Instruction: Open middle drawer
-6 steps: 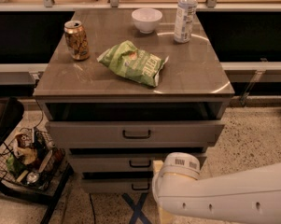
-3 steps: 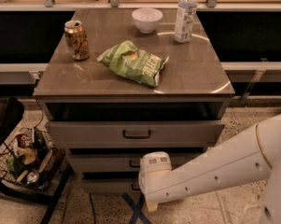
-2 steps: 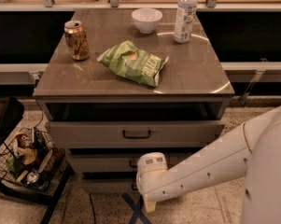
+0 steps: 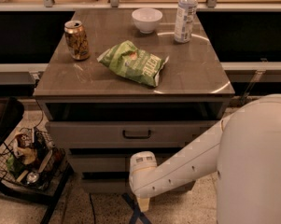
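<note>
We see the middle drawer point(image 4: 95, 164) directly under the top drawer point(image 4: 84, 134), and our claw point(image 4: 142, 202) hangs lower, below that top drawer's handle, though we cannot tell its state

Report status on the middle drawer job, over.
Gripper low in front of cabinet, near floor. Middle drawer set back behind top drawer, handle hidden by arm. Basket on floor, off left.
</note>
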{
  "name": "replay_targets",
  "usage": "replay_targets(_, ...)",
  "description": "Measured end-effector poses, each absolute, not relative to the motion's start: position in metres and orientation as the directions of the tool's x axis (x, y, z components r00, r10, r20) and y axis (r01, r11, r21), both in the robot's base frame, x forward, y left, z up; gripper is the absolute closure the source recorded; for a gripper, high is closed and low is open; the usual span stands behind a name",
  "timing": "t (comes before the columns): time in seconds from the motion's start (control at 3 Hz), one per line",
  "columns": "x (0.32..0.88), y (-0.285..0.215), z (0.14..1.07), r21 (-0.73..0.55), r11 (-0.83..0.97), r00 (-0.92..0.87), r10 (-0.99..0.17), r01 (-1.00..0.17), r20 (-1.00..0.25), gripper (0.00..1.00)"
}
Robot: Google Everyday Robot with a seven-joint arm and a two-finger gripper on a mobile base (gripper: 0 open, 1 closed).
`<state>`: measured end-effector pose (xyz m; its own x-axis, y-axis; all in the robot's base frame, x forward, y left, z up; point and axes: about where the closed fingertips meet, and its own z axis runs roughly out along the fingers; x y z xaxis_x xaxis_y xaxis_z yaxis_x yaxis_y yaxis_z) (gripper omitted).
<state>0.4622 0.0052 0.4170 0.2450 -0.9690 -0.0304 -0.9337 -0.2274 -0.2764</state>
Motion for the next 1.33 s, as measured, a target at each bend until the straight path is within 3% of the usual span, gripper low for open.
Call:
replay_targets(1.0, 0.482, -0.007, 0.396, -0.228, -0.169, 0.191, -0.978, -0.959, -0.081, 0.00)
replay_targets(1.33, 0.483, -0.015, 0.387, -0.209, -0.149, 0.172, -0.980, -0.967, -0.097, 0.18)
